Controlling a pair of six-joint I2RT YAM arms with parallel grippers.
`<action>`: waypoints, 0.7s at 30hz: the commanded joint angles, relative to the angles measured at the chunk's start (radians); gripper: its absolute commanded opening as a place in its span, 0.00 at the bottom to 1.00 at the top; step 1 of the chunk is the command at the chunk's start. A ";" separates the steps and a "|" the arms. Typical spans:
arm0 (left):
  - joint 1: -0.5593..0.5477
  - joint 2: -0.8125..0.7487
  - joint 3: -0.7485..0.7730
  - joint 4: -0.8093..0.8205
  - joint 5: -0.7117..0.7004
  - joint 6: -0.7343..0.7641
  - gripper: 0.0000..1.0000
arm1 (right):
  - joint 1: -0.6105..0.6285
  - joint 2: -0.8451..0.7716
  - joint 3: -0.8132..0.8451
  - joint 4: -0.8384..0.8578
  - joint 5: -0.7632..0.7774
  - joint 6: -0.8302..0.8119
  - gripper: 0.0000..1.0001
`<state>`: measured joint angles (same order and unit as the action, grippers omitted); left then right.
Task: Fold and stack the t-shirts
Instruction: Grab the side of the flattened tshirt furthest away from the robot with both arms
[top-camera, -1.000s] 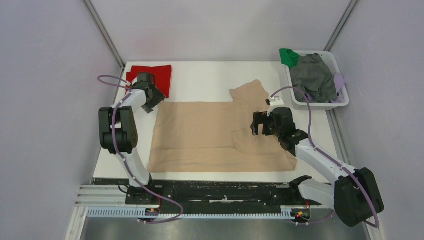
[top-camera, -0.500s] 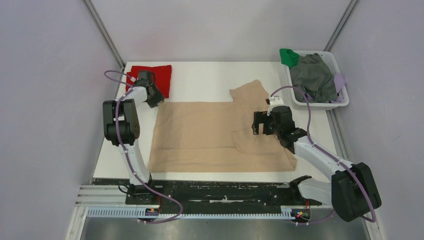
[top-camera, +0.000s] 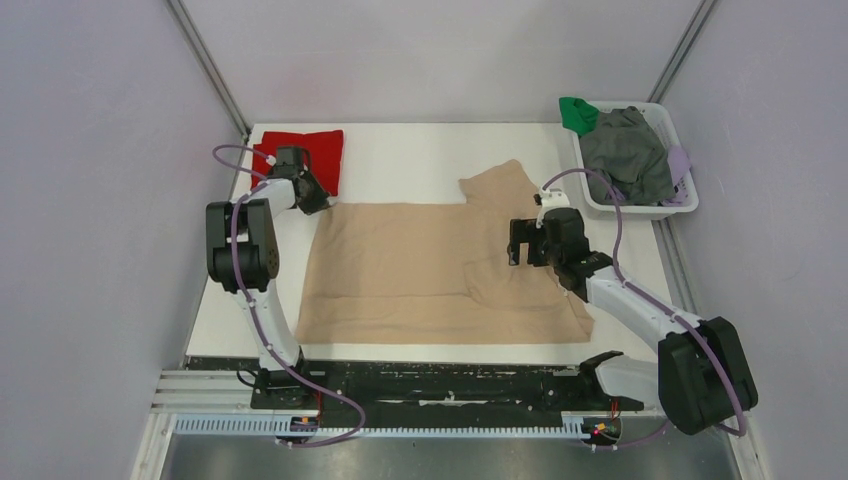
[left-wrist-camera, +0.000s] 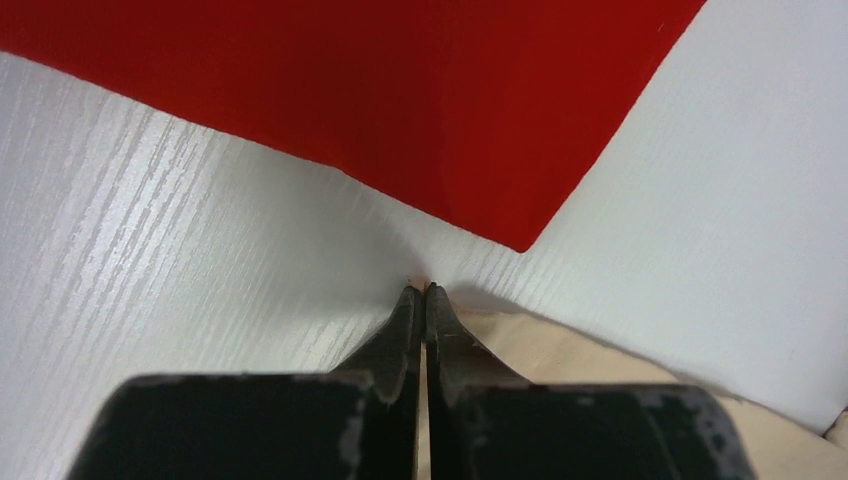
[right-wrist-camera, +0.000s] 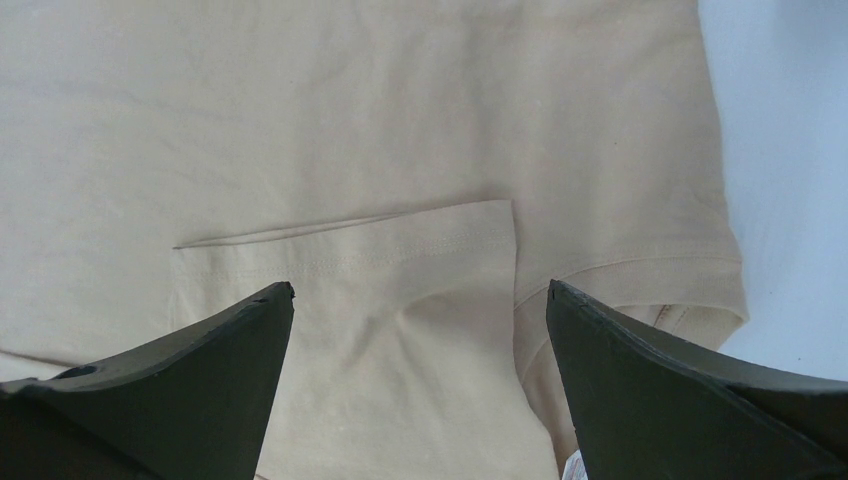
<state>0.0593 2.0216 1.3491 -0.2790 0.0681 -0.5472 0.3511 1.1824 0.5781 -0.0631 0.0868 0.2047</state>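
Note:
The beige t-shirt (top-camera: 400, 260) lies spread flat mid-table, with one sleeve folded in over its right part (right-wrist-camera: 400, 260). The red t-shirt (top-camera: 315, 150) lies folded at the far left corner. My left gripper (top-camera: 318, 203) sits at the beige shirt's far left corner, just in front of the red one (left-wrist-camera: 350, 90). Its jaws are shut, and a sliver of tan cloth (left-wrist-camera: 600, 365) is pinched between the tips of the left gripper (left-wrist-camera: 421, 290). My right gripper (top-camera: 522, 245) hovers open over the folded-in sleeve. In its wrist view the right gripper (right-wrist-camera: 420, 290) holds nothing.
A white basket (top-camera: 640, 210) at the far right holds grey clothes (top-camera: 625, 155) and a green cloth (top-camera: 577, 113). Bare white table (top-camera: 420, 160) stretches behind the beige shirt. Grey walls close in on both sides.
My left gripper has reached the beige shirt's far left corner and closed on it. The right gripper shifted slightly away from me and stayed open.

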 joint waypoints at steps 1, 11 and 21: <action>-0.005 -0.090 -0.081 0.070 0.023 0.046 0.02 | -0.020 0.083 0.117 0.025 0.028 -0.007 0.99; -0.006 -0.200 -0.154 0.095 0.039 0.048 0.02 | -0.065 0.582 0.693 -0.077 0.052 0.006 0.99; -0.006 -0.219 -0.160 0.084 0.054 0.053 0.02 | -0.085 1.080 1.285 -0.095 0.197 -0.041 0.95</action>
<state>0.0566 1.8519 1.1893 -0.2150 0.1066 -0.5339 0.2787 2.1490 1.7123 -0.1688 0.2085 0.1970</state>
